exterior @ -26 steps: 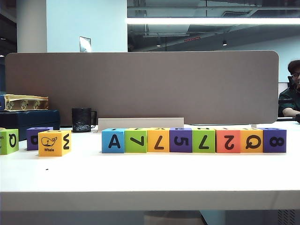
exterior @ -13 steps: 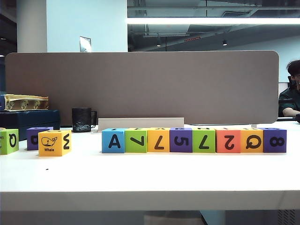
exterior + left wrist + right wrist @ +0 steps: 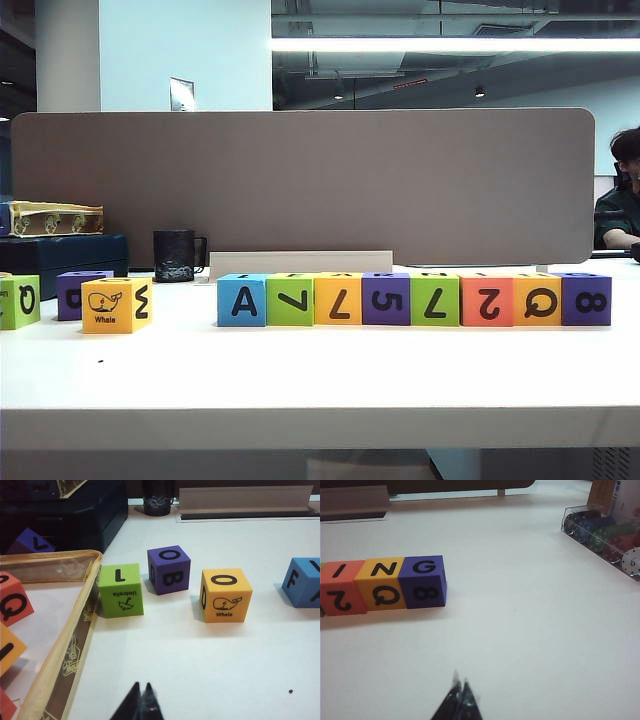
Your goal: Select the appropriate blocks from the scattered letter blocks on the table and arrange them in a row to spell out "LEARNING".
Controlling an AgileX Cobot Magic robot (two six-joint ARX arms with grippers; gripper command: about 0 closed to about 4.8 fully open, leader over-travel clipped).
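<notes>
Across the white table (image 3: pixel 320 380) runs a touching row of eight cubes (image 3: pixel 413 299), front faces reading A, 7, 7, 5, 7, 2, Q, 8; the right wrist view shows I, N, G on the tops of the last three. Apart at the left sit a green cube (image 3: pixel 120 590) captioned "Umbrella", a purple cube (image 3: pixel 169 569) marked O and B, and a yellow-orange cube (image 3: pixel 225 595) captioned "Whale". Left gripper (image 3: pixel 141 700) hangs above bare tabletop, jaws pressed together, holding nothing; right gripper (image 3: pixel 460 692) likewise, near the row's purple end. All cubes look matte, sharp-edged
</notes>
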